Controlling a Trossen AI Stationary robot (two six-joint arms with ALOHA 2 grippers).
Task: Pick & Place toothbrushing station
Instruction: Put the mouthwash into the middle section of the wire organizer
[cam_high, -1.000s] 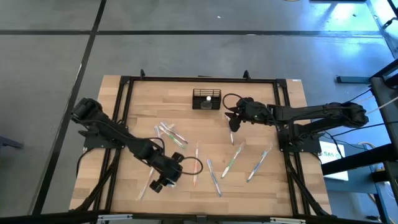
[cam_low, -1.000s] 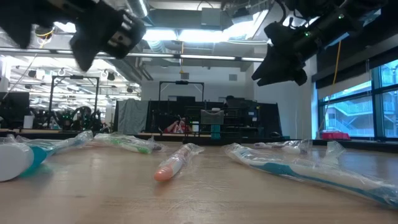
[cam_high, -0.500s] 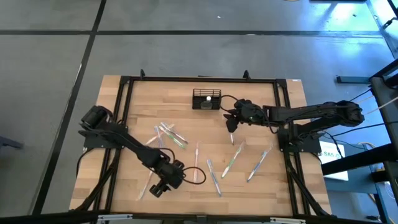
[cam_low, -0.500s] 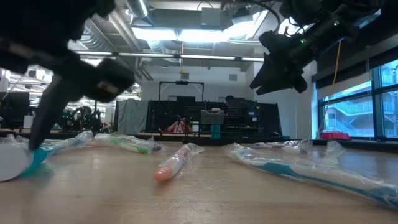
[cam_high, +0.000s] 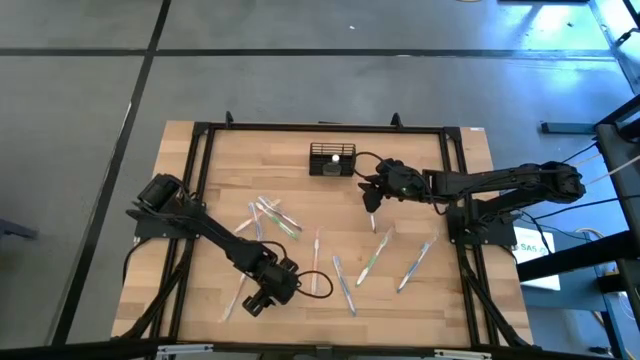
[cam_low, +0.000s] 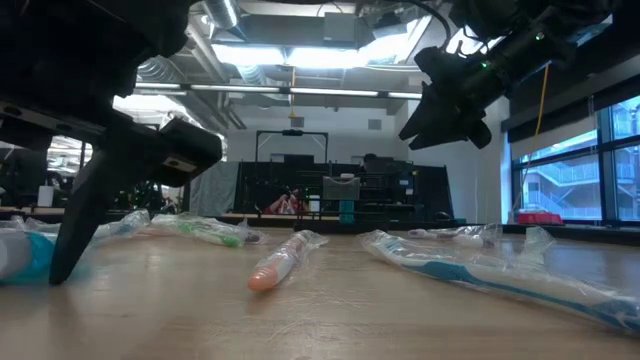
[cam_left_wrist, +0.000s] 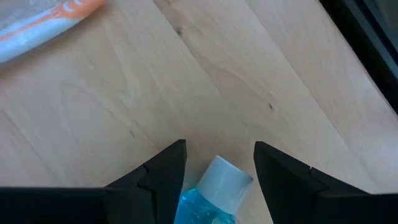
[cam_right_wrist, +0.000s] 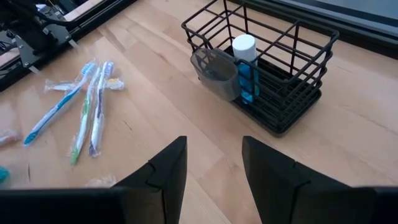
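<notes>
The toothbrushing station (cam_right_wrist: 267, 81), a black wire caddy, is seen standing just ahead of the spread, empty fingers of the right gripper (cam_right_wrist: 214, 163), with a teal tube (cam_right_wrist: 247, 71) upright inside. A white-capped teal tube (cam_left_wrist: 214, 193) is straddled by the left gripper (cam_left_wrist: 217, 163), whose fingers are spread around it.

Past my open fingers (cam_right_wrist: 168, 171) I see the black wire caddy (cam_right_wrist: 273, 68) holding a teal tube (cam_right_wrist: 246, 68); wrapped toothbrushes (cam_right_wrist: 84, 106) lie on the tabletop (cam_right_wrist: 161, 106).
</notes>
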